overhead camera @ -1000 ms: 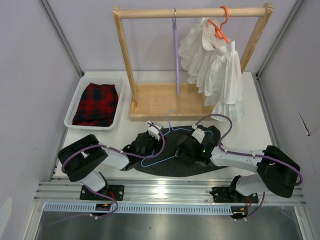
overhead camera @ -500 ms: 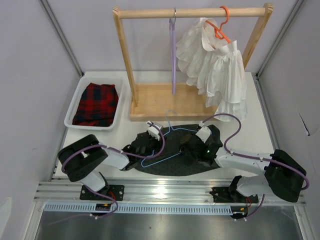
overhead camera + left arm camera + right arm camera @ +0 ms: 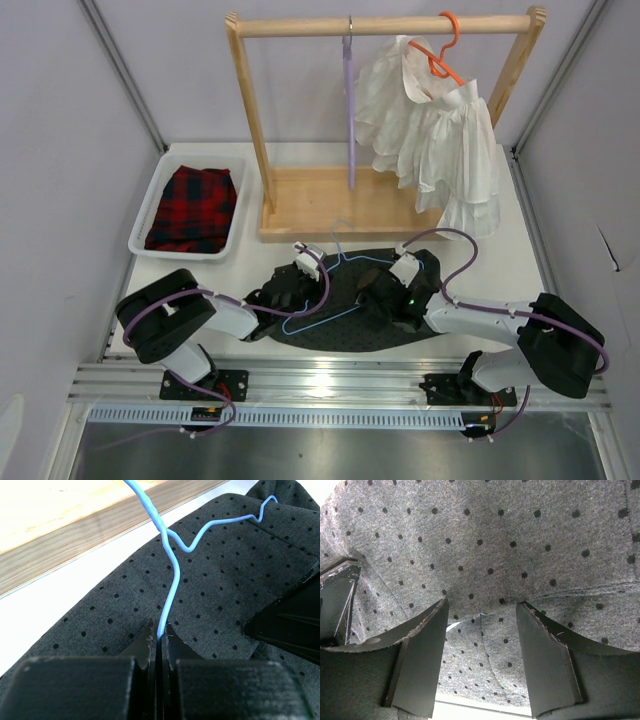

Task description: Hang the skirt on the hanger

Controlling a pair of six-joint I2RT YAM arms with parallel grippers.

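Skirt [image 3: 345, 338] flat on worktop [image 3: 510, 270], hanger [image 3: 172, 575] lying on top: hanging begun.
Left fingers [image 3: 147, 641] clamp the hanger wire; right fingers [image 3: 425, 630] stand apart over the skirt's edge, gripping nothing. The wire's right end is already tucked under the fabric; the left end is still to do.

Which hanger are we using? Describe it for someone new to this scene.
In front of the wooden rack, the dark dotted skirt lies flat on the table. The hanger lies on it, pinched by the left gripper: thin pale-blue wire, unlike the lilac hanger and orange hanger hanging on the rail.
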